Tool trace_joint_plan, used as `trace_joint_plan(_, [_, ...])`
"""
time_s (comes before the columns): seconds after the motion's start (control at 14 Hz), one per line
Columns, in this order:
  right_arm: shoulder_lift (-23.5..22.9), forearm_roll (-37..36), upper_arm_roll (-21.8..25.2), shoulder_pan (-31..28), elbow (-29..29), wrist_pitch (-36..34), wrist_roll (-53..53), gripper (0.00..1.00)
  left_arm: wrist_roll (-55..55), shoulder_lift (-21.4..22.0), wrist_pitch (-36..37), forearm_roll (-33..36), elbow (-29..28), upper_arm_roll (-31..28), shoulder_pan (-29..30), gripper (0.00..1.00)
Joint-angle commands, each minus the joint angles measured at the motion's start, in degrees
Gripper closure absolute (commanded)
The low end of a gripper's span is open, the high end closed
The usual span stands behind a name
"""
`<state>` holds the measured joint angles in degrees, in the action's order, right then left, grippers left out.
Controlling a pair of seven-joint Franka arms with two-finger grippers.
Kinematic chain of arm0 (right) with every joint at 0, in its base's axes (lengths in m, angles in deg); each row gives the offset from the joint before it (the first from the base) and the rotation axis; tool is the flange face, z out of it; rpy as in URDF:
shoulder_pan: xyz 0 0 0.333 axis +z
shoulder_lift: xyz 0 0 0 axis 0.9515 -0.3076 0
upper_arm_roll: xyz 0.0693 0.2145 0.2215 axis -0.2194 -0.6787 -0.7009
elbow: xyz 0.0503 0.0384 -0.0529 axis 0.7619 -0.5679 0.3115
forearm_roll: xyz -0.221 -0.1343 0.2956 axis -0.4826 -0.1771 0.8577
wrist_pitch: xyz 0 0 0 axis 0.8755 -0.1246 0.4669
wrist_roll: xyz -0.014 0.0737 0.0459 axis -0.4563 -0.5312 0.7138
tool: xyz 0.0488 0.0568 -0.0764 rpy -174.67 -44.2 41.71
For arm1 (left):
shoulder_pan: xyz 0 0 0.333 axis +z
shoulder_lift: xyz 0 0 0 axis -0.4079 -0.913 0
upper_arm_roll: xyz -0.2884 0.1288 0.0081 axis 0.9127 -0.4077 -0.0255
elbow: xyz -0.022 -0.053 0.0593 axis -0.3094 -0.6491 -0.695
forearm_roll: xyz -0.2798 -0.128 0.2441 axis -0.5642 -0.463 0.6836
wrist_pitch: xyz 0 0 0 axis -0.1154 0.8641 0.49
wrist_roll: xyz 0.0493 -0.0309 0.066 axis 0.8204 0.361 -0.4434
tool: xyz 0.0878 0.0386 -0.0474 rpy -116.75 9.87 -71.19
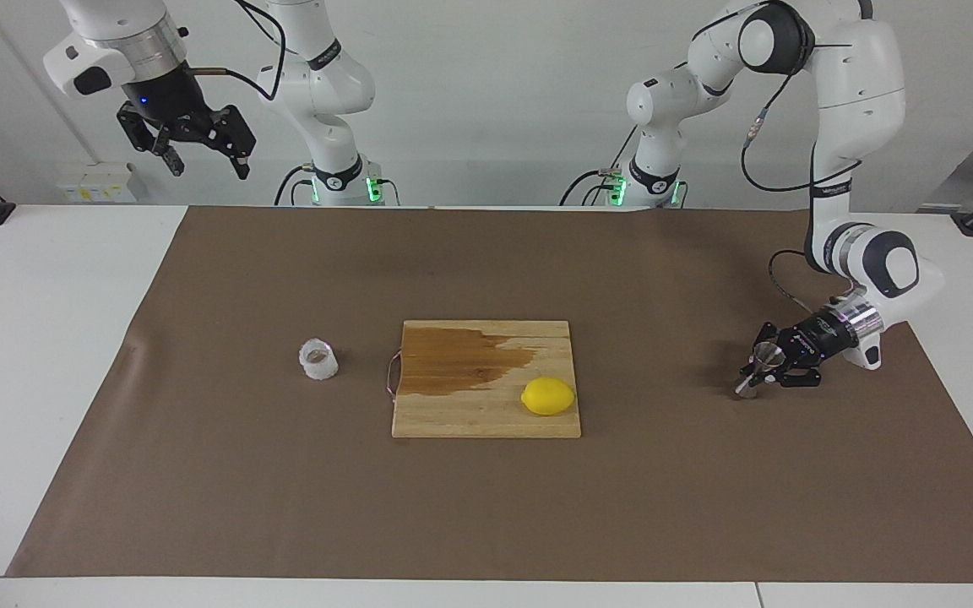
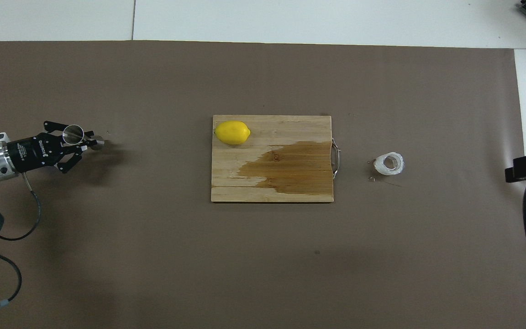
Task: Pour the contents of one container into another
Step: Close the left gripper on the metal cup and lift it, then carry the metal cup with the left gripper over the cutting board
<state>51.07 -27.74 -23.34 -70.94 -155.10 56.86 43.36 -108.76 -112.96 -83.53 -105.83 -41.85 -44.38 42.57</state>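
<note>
The steel jigger leans over at the left arm's end of the brown mat. My left gripper reaches in low from the side and is shut on its narrow waist. I cannot tell whether the jigger's foot still touches the mat. The crinkled clear plastic cup stands upright on the mat toward the right arm's end, beside the board's handle. My right gripper hangs open high above the middle of the table's right-hand end, holding nothing.
A wooden cutting board lies mid-mat with a dark wet patch on it. A lemon sits on its corner farthest from the robots, toward the left arm's end. Brown mat covers most of the table.
</note>
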Motion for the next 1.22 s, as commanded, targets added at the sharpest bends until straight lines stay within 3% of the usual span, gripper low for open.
trace_joint_plan(0.0, [0.9,-0.4,-0.1,-0.4,-0.7,-0.5,1.2,0.0,-3.6,4.2,-0.2,-2.1,-1.1,-0.1,-3.5,1.0])
trace_joint_plan(0.5, [0.9,-0.4,-0.1,-0.4,-0.7,-0.5,1.2,0.0,-8.1,8.9,-1.2,-9.9,-1.9,0.0,-15.6,1.0])
trace_joint_plan(0.72, [0.9,-0.4,-0.1,-0.4,-0.7,-0.5,1.1,0.0,-13.0,11.6,-8.4,-12.1,-2.9,0.0,-22.1,1.0])
trace_joint_plan(1.15, [0.9,-0.4,-0.1,-0.4,-0.7,-0.5,1.1,0.0,-13.4,12.8,-22.9,-25.6,-5.4,0.1,-36.0,1.0])
